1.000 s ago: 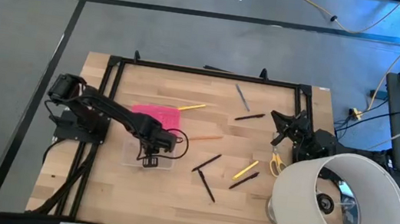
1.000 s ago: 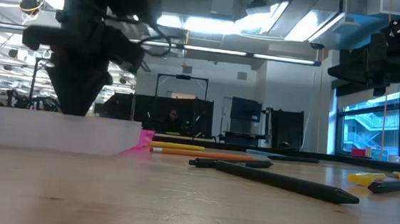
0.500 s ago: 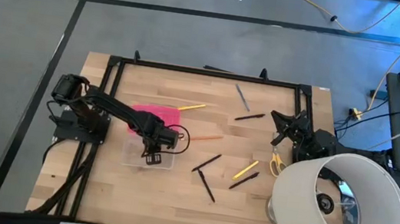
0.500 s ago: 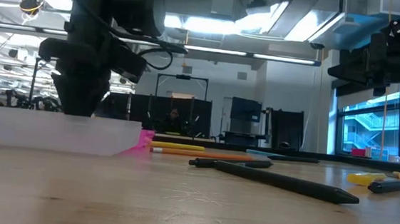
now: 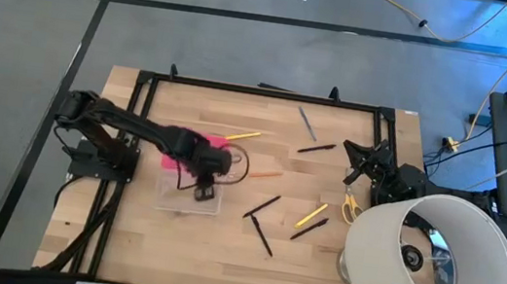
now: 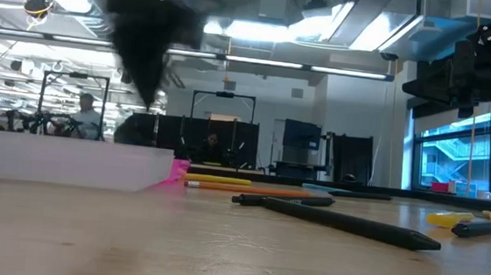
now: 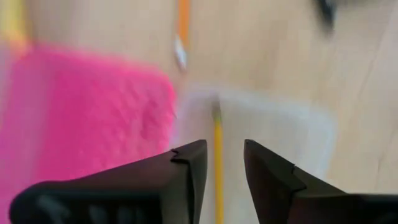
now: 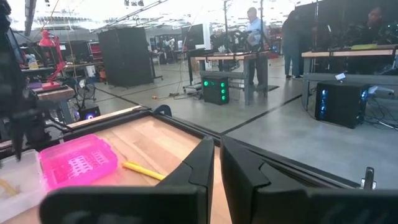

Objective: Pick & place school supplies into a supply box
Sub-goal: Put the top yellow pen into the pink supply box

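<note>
The supply box (image 5: pixel 189 195), a clear case, stands on the table at the left, and its pink lid (image 5: pixel 196 142) lies open on its far side. A yellow pencil (image 7: pixel 217 134) lies inside the box (image 7: pixel 273 130). My left gripper (image 7: pixel 224 149) hangs open above the box, pointing steeply down, with the pencil below the gap and untouched. In the low view the gripper (image 6: pixel 148 86) is blurred and stands clear above the box wall (image 6: pixel 59 160). My right gripper (image 5: pixel 360 166) waits shut at the right edge. Several pens and pencils lie flat on the wood.
Loose on the table lie a yellow pencil (image 5: pixel 242 136), a grey pen (image 5: pixel 307 123), an orange pencil (image 5: pixel 262 175), four black pens (image 5: pixel 262 206) (image 5: pixel 261 235) and yellow-handled scissors (image 5: pixel 350 207). A large white lampshade (image 5: pixel 434 259) covers the near right corner.
My left gripper has risen out of the supply box and now hangs clear above its wall. It has also shifted a little toward the table's far edge. The box has stayed where it was.
</note>
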### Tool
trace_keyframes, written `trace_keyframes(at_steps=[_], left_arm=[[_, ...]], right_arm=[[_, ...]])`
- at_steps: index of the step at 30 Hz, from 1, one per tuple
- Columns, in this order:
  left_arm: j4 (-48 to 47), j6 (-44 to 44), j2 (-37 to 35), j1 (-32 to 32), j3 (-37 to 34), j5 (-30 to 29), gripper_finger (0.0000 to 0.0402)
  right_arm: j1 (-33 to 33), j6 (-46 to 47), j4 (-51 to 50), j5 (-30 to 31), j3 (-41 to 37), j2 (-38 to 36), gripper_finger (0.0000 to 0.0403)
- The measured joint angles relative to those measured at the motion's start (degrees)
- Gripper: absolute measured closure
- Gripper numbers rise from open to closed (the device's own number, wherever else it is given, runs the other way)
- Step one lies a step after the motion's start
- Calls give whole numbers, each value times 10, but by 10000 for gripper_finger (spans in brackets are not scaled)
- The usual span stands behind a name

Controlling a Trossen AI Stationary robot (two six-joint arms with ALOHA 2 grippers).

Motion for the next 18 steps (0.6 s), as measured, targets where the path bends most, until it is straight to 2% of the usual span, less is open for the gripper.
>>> trace_keyframes(at_steps=[3, 7, 10, 18], left_arm=[[25, 0, -2, 44, 25, -6, 294], [75, 4, 4, 110, 36, 38, 278], [112, 55, 15, 153, 35, 73, 263], [179, 137, 71, 241, 36, 75, 234]], right_arm=[[0, 3, 0, 0, 0, 0, 369], [0, 26, 0, 0, 0, 0, 369], [0, 29, 0, 0, 0, 0, 369], [0, 30, 0, 0, 0, 0, 369]])
